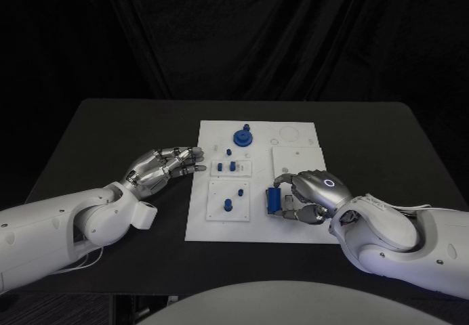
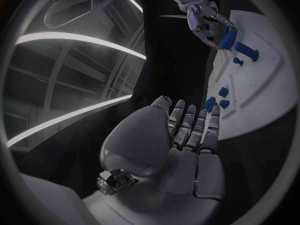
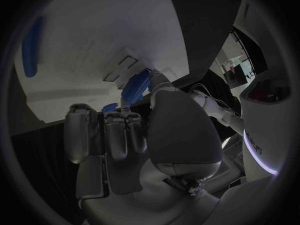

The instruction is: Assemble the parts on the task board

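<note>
In the head view, the right hand [image 1: 311, 195] lies nearest, at the near right part of the white task board [image 1: 293, 233], its fingers curled around a horizontal blue block [image 1: 274, 198] that it grips just above the board. Left of it a small blue peg [image 1: 228, 204] stands in a raised square plate. Farther back two small blue pieces [image 1: 227, 166] sit in another plate, and a blue round piece with a stem [image 1: 241, 139] stands near the far edge. The left hand [image 1: 164, 166] hovers at the board's left edge, fingers apart and holding nothing.

In the left wrist view, the left hand [image 2: 181, 135] stretches flat toward the board [image 2: 262, 100], empty, fingertips near small blue pieces [image 2: 215, 104]. The other hand [image 2: 203, 17] holds the blue block [image 2: 229, 37].

In the right wrist view, the right hand [image 3: 134, 135] curls around the blue block [image 3: 134, 87] against the board [image 3: 100, 40].
</note>
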Action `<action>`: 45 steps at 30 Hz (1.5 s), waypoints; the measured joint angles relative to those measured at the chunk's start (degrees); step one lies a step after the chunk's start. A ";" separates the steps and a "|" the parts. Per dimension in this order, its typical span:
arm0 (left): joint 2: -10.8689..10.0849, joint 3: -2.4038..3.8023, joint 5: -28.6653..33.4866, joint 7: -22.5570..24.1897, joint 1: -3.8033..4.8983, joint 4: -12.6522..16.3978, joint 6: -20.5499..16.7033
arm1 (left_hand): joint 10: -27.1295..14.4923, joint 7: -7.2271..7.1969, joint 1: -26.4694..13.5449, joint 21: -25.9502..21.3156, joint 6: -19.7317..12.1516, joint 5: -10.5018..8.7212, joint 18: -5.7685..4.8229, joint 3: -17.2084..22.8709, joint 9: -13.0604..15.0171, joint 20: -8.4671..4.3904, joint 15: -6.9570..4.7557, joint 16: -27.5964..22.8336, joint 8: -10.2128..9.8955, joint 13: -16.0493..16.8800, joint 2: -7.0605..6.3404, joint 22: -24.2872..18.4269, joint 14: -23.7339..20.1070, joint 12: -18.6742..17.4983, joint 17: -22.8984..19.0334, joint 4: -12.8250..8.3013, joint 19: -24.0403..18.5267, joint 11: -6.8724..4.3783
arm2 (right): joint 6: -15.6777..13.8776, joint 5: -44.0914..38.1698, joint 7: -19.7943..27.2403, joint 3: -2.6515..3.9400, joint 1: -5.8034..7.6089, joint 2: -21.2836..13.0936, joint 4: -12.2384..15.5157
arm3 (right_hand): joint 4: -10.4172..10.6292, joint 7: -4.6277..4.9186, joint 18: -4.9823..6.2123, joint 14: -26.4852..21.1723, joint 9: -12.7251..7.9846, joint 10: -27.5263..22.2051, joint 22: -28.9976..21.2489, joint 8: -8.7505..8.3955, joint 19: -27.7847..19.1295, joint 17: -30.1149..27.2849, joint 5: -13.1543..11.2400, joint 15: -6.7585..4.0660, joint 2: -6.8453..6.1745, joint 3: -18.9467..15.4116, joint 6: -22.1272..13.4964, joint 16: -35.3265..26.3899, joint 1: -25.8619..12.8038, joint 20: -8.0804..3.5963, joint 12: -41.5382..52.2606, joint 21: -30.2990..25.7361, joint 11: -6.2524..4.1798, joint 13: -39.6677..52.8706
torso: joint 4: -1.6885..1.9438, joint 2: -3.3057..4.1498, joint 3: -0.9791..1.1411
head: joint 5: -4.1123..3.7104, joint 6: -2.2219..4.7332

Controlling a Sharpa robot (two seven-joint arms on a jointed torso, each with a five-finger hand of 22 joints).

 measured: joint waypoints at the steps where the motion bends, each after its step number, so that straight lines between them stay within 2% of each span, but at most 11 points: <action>1: 0.00 0.00 0.00 -0.03 0.00 0.00 0.01 | 0.00 0.00 0.00 0.00 0.00 0.00 0.01 0.00 0.00 0.00 0.00 0.00 0.00 0.00 0.00 0.00 0.00 0.00 0.00 0.00 0.00 0.00 | -0.04 -0.08 -0.07 0.00 -0.01 0.03 0.00 | 0.00 0.00 0.00 0.00 -0.07 0.00 0.00 0.34 0.00 0.00 0.39 0.00 0.00 0.00 0.00 0.00 0.00 0.00 0.00 -0.15 0.00 0.00 | 0.00 0.00 0.00 | -0.01 0.00; 5: 0.00 0.00 0.00 -0.10 -0.01 0.01 0.05 | -0.12 -0.13 0.00 0.00 -0.13 0.00 0.00 0.04 0.00 0.00 0.12 0.00 0.00 0.00 0.00 0.00 0.12 0.00 0.00 -0.04 0.00 0.12 | -0.18 -0.26 -0.16 0.00 -0.06 0.09 -0.01 | 0.16 0.00 0.00 0.00 -0.30 0.00 0.00 1.85 0.00 0.00 2.41 0.00 0.30 0.16 0.00 0.00 0.31 0.00 0.00 -0.22 0.00 0.00 | -0.01 0.02 0.00 | 0.10 0.00; 15: 0.04 0.00 0.00 -0.27 -0.04 -0.01 0.24 | -0.21 -0.21 0.00 0.00 -0.21 0.00 0.00 0.16 0.00 0.00 0.22 0.00 0.00 0.00 0.00 0.00 0.21 0.00 0.00 -0.16 0.00 0.21 | -0.69 -0.54 -0.12 0.00 -0.10 0.16 -0.04 | -0.08 -0.52 0.00 0.00 -1.12 0.00 -0.01 6.85 0.00 0.00 11.38 0.00 0.78 1.03 0.32 0.00 -0.01 0.00 0.00 -0.22 0.00 0.00 | -0.04 0.05 0.00 | 0.11 0.00; 19: 0.09 0.00 0.00 -0.34 -0.05 -0.02 0.32 | -0.21 -0.21 0.00 0.00 -0.21 0.00 0.00 0.25 0.00 0.00 0.21 0.00 0.00 0.00 0.00 -0.03 0.21 0.00 0.00 -0.07 0.00 0.20 | -0.88 -0.59 -0.08 0.00 -0.10 0.20 -0.18 | -0.09 -0.61 0.00 0.00 -1.66 0.00 -0.01 7.74 0.00 0.00 14.34 0.00 0.99 1.68 0.20 0.00 -0.07 0.00 0.00 -0.22 0.00 0.01 | -0.03 0.04 0.01 | 0.03 0.00; 27: 0.12 0.00 -0.01 -0.45 -0.08 -0.05 0.48 | -0.21 -0.21 0.00 0.00 -0.21 0.00 0.00 0.31 0.01 0.00 0.21 0.00 0.00 0.00 0.00 -0.05 0.21 0.00 -0.01 0.00 0.00 0.20 | -1.33 -0.65 0.22 0.01 -0.10 0.30 -0.24 | -0.26 -0.38 0.00 0.00 -3.31 0.00 -0.01 7.97 0.00 0.00 25.27 -0.01 1.06 3.26 0.21 0.00 0.01 0.00 0.00 0.24 0.00 0.04 | -0.03 0.03 0.02 | 0.24 0.00; 28: 0.12 0.00 -0.01 -0.47 -0.08 -0.05 0.49 | -0.21 -0.21 0.00 0.00 -0.21 0.00 0.00 0.31 0.01 0.00 0.21 0.00 0.00 0.00 0.00 -0.05 0.21 0.00 -0.01 0.00 0.00 0.20 | -1.42 -0.65 0.29 0.01 -0.10 0.30 -0.24 | -0.33 -0.38 -0.01 0.00 -4.29 0.00 -0.01 7.96 0.00 0.00 26.85 0.00 1.06 3.34 0.22 0.00 0.00 0.00 0.00 0.25 0.00 0.04 | -0.04 0.03 0.02 | 0.27 0.00; 29: 0.12 0.00 -0.01 -0.48 -0.08 -0.05 0.50 | -0.21 -0.21 0.00 0.00 -0.21 0.00 0.00 0.31 0.01 0.00 0.21 0.00 0.00 0.00 0.00 -0.05 0.21 0.00 -0.01 0.00 0.00 0.20 | -1.51 -0.66 0.37 0.01 -0.10 0.29 -0.22 | -0.57 -0.35 -0.01 0.00 -14.95 0.00 -0.01 7.96 0.00 0.00 29.27 -0.01 1.07 3.71 0.25 0.00 0.00 0.00 0.00 0.56 0.00 0.04 | -0.05 0.03 0.02 | 0.28 0.00; 30: 0.11 0.00 -0.01 -0.49 -0.08 -0.06 0.51 | -0.21 -0.21 0.00 0.00 -0.21 0.00 0.00 0.31 0.01 0.00 0.21 0.00 0.00 0.00 0.00 -0.05 0.21 0.00 -0.01 0.00 0.00 0.20 | -1.63 -0.66 0.44 0.01 -0.10 0.25 -0.20 | -0.32 0.44 0.00 0.00 -23.48 0.00 -0.01 7.97 0.00 0.00 30.66 -0.01 1.23 4.54 1.04 0.00 0.14 0.00 0.00 0.77 0.00 0.04 | -0.05 0.03 0.02 | 0.28 0.00; 31: 0.11 0.00 -0.01 -0.51 -0.08 -0.06 0.53 | -0.21 -0.21 0.00 0.00 -0.21 0.00 0.00 0.31 0.01 0.00 0.21 0.00 0.00 0.00 0.00 -0.05 0.21 0.00 -0.01 0.00 0.00 0.20 | -1.77 -0.67 0.56 0.02 -0.10 0.20 -0.17 | -0.25 0.54 -0.01 0.00 -22.30 0.00 -0.01 7.97 0.00 0.00 31.69 -0.01 1.30 4.69 1.15 0.00 0.07 0.00 0.00 0.91 0.00 0.03 | -0.05 0.03 0.02 | 0.29 0.00; 35: 0.09 0.00 -0.01 -0.57 -0.09 -0.08 0.58 | -0.21 0.01 0.00 0.00 -0.42 0.00 0.00 0.31 0.01 0.00 0.21 0.22 0.00 0.00 0.00 -0.05 0.21 0.00 0.02 0.00 0.00 0.20 | -2.27 -0.67 0.95 0.02 -0.11 -0.02 0.01 | -0.88 0.54 -0.01 0.15 -22.30 -0.01 -0.01 7.96 -0.20 0.00 34.15 0.15 1.44 5.32 1.15 0.00 -0.10 0.20 0.00 1.32 0.42 0.03 | -0.04 0.03 0.02 | 0.29 0.00; 45: 0.02 0.00 -0.01 -0.72 -0.11 -0.08 0.76 | -0.21 0.01 0.00 0.00 -0.42 0.00 0.01 0.31 0.01 0.00 0.21 0.22 0.00 0.00 0.00 -0.04 0.21 0.00 0.07 0.00 0.00 0.20 | -3.22 0.04 2.04 0.00 -0.12 -1.03 1.38 | -1.34 0.54 0.00 0.15 -22.35 0.00 -0.02 7.96 0.01 0.00 34.30 0.15 1.70 5.78 1.14 0.00 -2.08 0.41 0.00 1.41 0.42 0.03 | -0.05 0.03 0.02 | 0.70 0.00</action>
